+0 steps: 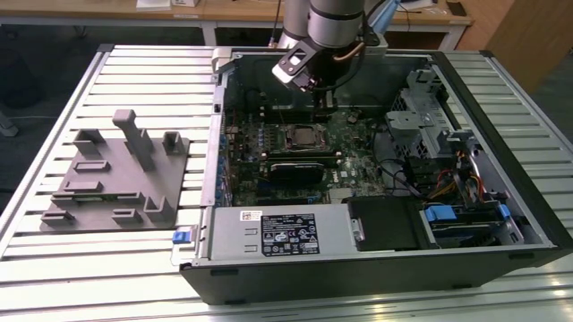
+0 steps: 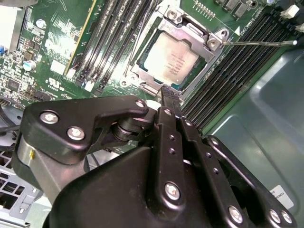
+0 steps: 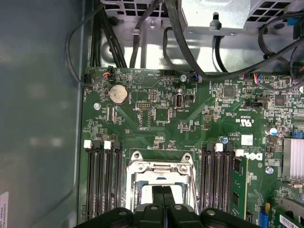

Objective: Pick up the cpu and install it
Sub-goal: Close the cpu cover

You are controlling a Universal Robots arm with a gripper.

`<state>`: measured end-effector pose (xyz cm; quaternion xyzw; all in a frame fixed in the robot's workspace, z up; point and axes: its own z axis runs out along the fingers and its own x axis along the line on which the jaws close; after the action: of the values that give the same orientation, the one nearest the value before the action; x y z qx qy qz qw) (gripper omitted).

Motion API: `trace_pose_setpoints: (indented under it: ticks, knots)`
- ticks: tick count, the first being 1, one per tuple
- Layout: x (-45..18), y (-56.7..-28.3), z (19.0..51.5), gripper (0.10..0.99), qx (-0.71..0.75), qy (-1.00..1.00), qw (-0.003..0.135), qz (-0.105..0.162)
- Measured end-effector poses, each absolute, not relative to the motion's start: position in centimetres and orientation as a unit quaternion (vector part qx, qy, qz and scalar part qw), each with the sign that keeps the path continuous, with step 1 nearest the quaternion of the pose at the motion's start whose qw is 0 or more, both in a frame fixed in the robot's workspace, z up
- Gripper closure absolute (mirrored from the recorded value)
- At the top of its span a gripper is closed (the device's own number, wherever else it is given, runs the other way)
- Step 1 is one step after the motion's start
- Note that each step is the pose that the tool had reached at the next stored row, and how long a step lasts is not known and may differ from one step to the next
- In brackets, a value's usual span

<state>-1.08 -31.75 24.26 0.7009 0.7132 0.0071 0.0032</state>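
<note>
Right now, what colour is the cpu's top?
Silvery-white, clearest in the second wrist view: cpu.

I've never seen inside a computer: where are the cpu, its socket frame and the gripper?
cpu (image 2: 168, 64): second wrist view, middle of silvery top.
socket frame (image 2: 190, 34): second wrist view, metal edge.
gripper (image 2: 170, 95): second wrist view, fingertips.

Grey arm (image 1: 333, 20); black pincer (image 2: 170, 102) — silver screws.
</note>
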Motion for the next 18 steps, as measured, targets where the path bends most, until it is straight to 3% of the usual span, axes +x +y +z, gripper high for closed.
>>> trace_pose_setpoints:
  ticks: [18]
  knots:
    - [-2.2,-32.3,23.6,0.980,0.701,0.713,0.003,0.007]
